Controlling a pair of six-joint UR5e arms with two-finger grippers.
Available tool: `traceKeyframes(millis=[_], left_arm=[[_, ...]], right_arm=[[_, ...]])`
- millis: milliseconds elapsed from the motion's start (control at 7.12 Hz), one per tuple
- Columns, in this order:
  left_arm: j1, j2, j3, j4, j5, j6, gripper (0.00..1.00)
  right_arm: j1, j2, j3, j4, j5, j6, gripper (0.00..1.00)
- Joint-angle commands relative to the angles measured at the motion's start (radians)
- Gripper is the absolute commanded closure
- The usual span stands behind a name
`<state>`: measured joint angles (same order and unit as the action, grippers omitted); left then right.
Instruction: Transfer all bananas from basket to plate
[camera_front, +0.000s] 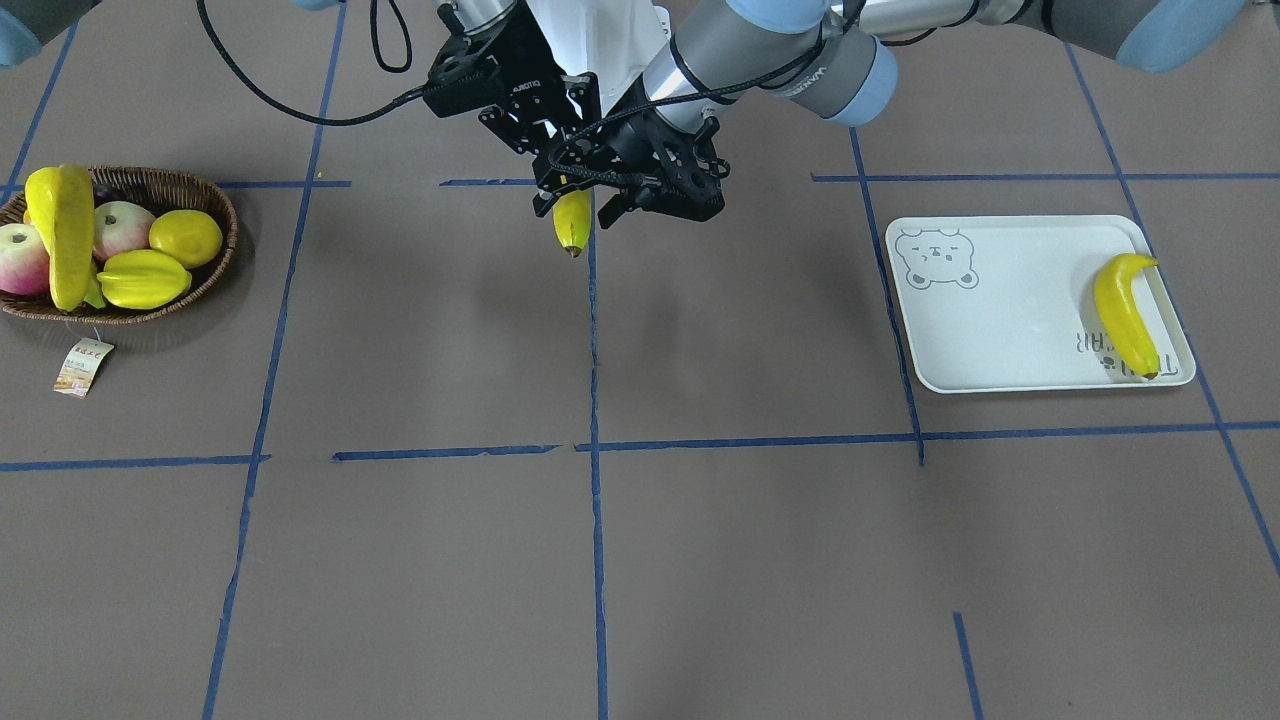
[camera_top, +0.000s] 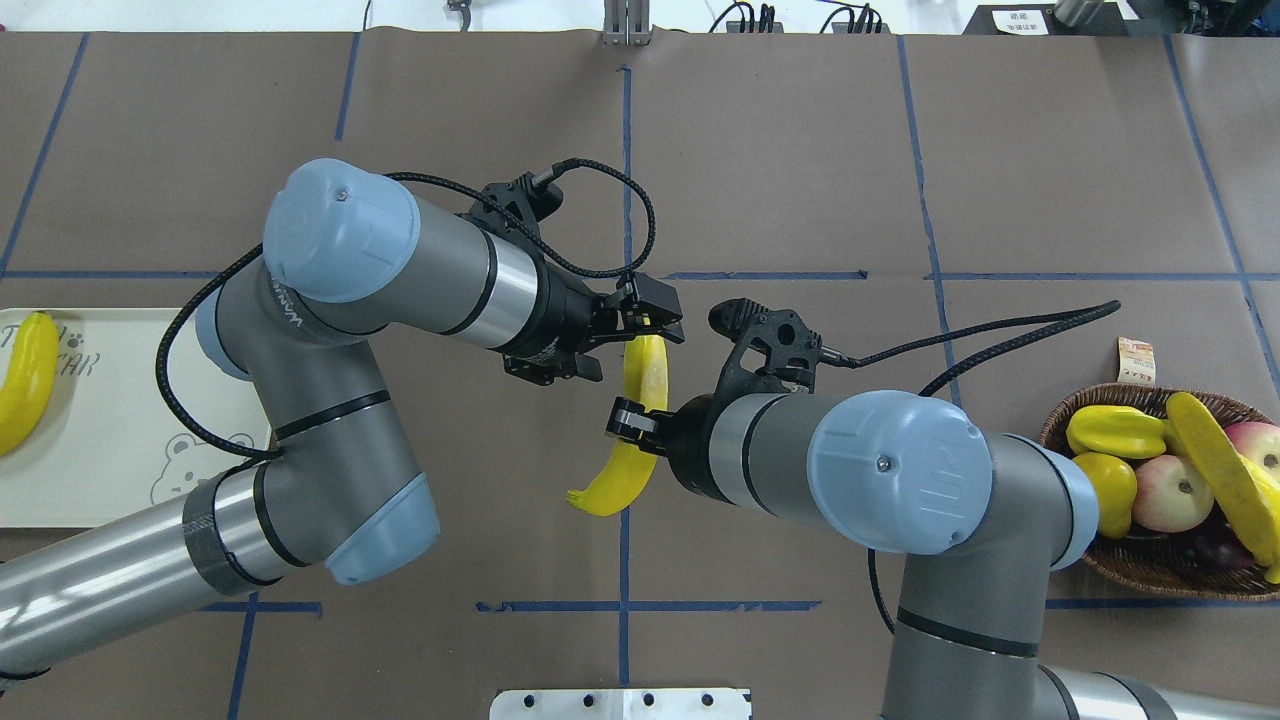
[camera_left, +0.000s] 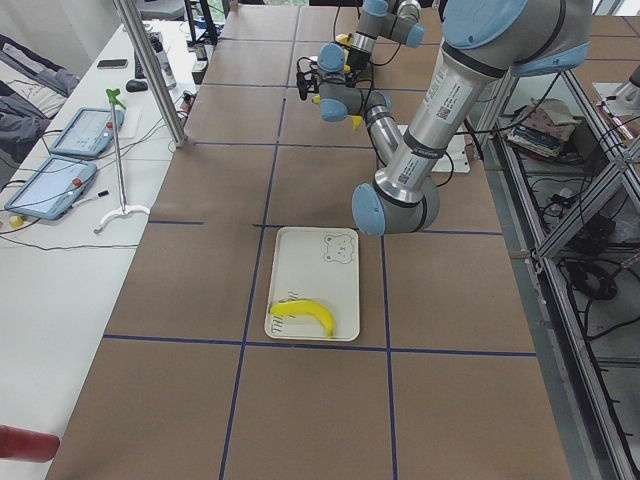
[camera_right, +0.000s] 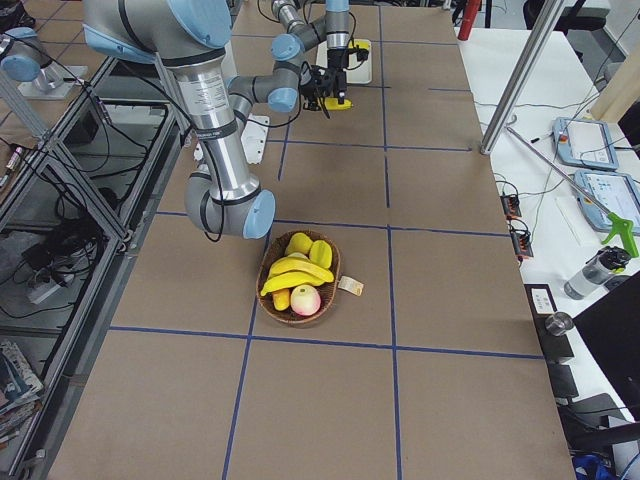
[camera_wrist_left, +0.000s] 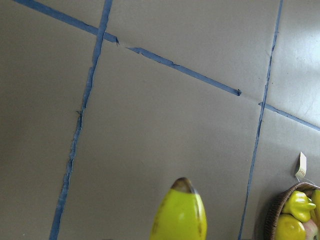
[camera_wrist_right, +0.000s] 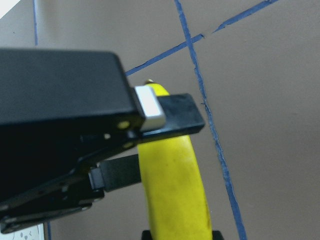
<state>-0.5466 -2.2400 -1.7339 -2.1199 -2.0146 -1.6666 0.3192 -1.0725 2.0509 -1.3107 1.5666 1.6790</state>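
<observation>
A yellow banana (camera_top: 615, 480) hangs in mid-air over the table's centre; it also shows in the front view (camera_front: 572, 225). My right gripper (camera_top: 635, 430) is shut on its middle, and the right wrist view shows the banana (camera_wrist_right: 172, 190) running down between its fingers. My left gripper (camera_top: 630, 342) is open, with its fingers on either side of the banana's upper end. Another banana (camera_front: 1125, 310) lies on the off-white bear plate (camera_front: 1000, 330). The wicker basket (camera_front: 225, 215) holds a long banana (camera_front: 65, 235) lying across the other fruit.
The basket also holds a starfruit (camera_front: 145, 278), a lemon (camera_front: 185, 238) and apples (camera_front: 120, 228). Its paper tag (camera_front: 83, 367) lies on the table. Blue tape lines cross the brown table. Both arms meet at the middle, with the basket and the plate at opposite ends.
</observation>
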Motion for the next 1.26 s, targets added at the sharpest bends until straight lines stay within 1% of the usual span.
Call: traceKeyframes(millis=[0,140,281,421,562,702,843,983,1123], left_arm=[[0.002,0.000,0.005,-0.015,0.000,-0.001,0.43],[0.002,0.000,0.007,-0.018,0.000,-0.001,0.48],[0.002,0.000,0.007,-0.018,0.000,-0.001,0.49],[0.002,0.002,0.007,-0.018,0.000,-0.001,0.58],[0.002,0.002,0.007,-0.018,0.000,-0.001,0.76],[0.001,0.003,0.007,-0.020,0.000,0.001,0.92],[0.001,0.005,0.007,-0.020,-0.001,0.001,0.98],[-0.001,0.007,0.007,-0.020,-0.001,0.001,0.99],[-0.001,0.010,0.007,-0.020,-0.001,0.002,1.00]], right_arm=[[0.000,0.002,0.000,-0.001,0.000,0.001,0.85],[-0.002,0.002,0.000,-0.001,0.000,0.001,0.85],[-0.002,0.002,0.000,-0.001,0.000,0.001,0.85],[-0.002,0.002,0.000,-0.001,0.000,-0.001,0.85],[-0.002,0.002,-0.002,-0.001,0.000,-0.001,0.82],[-0.002,0.002,-0.002,-0.001,0.001,-0.001,0.71],[0.000,0.002,-0.002,-0.001,0.000,-0.002,0.19],[0.000,0.002,0.001,-0.001,-0.002,0.004,0.00],[0.003,0.002,0.003,-0.001,0.000,-0.002,0.00]])
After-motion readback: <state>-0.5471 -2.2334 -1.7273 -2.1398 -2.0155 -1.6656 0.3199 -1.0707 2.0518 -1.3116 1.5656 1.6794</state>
